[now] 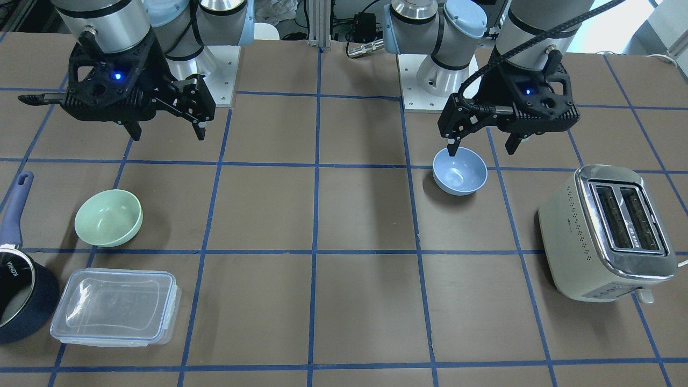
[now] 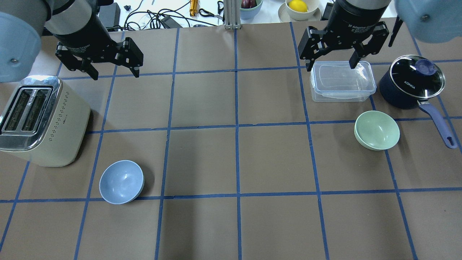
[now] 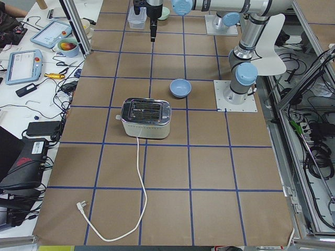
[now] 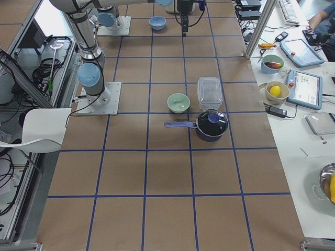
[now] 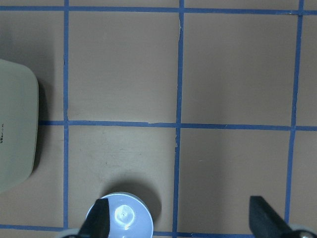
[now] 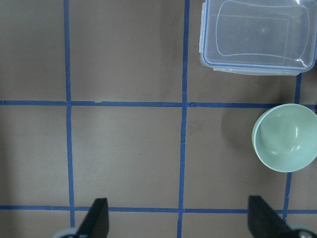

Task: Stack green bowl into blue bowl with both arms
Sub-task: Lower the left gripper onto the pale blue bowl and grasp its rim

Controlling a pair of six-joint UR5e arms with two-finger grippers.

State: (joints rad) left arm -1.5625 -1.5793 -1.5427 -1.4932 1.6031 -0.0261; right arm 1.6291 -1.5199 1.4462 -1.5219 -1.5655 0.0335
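Observation:
The green bowl (image 1: 108, 217) sits upright on the table on the robot's right side, also seen from overhead (image 2: 377, 130) and at the right edge of the right wrist view (image 6: 285, 138). The blue bowl (image 1: 460, 171) sits upright on the robot's left side (image 2: 121, 181), at the bottom of the left wrist view (image 5: 121, 218). My left gripper (image 1: 481, 150) is open and empty, raised above the table (image 2: 116, 76) near the blue bowl. My right gripper (image 1: 167, 134) is open and empty, raised high, apart from the green bowl (image 2: 330, 67).
A cream toaster (image 2: 36, 119) stands beside the blue bowl, its cord trailing off the left end (image 3: 138, 198). A clear lidded container (image 2: 342, 81) and a dark navy saucepan (image 2: 411, 83) with a handle sit just beyond the green bowl.

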